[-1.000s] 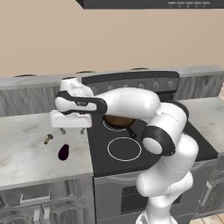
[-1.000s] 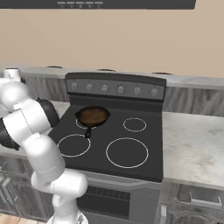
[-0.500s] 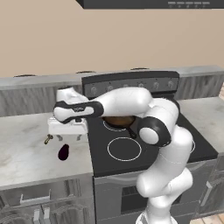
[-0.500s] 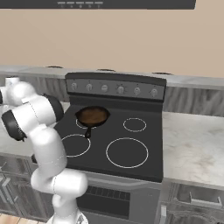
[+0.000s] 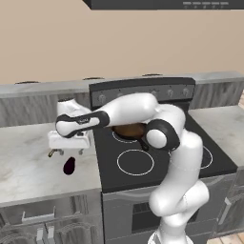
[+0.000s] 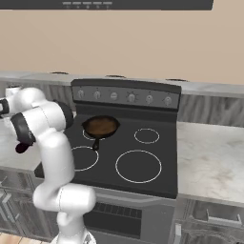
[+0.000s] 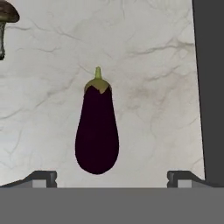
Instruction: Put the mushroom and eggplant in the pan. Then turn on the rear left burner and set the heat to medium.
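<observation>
Hand view, eggplant (image 7: 96,129) whole between spread gripper (image 7: 112,177) tips, ungrasped, mushroom (image 7: 6,24) cropped at corner

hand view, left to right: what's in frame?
mushroom at the top left edge → eggplant lying on the marble counter, stem end toward the top → dark edge of the cooktop down the right side.
</observation>
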Controlling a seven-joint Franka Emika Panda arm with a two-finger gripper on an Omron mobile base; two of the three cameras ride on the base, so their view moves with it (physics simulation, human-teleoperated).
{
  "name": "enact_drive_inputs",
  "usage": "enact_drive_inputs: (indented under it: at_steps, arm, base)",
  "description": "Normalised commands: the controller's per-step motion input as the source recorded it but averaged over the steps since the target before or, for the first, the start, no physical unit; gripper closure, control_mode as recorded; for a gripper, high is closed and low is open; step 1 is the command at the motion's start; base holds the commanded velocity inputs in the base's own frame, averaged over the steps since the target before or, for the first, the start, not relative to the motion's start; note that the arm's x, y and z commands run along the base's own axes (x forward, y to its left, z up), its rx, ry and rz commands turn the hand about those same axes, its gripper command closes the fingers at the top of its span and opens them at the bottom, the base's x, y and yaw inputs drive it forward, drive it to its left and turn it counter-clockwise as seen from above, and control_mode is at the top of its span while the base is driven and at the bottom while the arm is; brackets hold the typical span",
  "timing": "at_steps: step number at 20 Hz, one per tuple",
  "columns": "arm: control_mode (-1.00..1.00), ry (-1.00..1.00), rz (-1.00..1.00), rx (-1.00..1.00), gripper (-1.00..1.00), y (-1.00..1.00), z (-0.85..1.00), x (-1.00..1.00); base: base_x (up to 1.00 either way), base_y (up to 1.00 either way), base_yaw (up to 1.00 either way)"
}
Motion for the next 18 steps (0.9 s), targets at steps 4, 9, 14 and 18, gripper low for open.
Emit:
enact_drive_inputs:
  at_steps: [4, 9, 14, 18]
  arm:
    - [-1.00, -0.04, -0.02, -0.01, -1.00, 0.16, -0.26, 0.26]
    - [-1.00, 0.00, -0.02, 0.00, -1.00, 0.04, -0.38, 0.08]
    - [-1.00, 0.00, -0.06, 0.00, -1.00, -0.02, -0.50, -0.01]
    - [-1.00, 0.00, -0.03, 0.00, -1.00, 0.00, -0.49, 0.00]
  base:
    - [0.00, 0.00, 0.00]
    - [0.00, 0.00, 0.00]
    - [0.00, 0.00, 0.00]
    - [0.00, 0.00, 0.00]
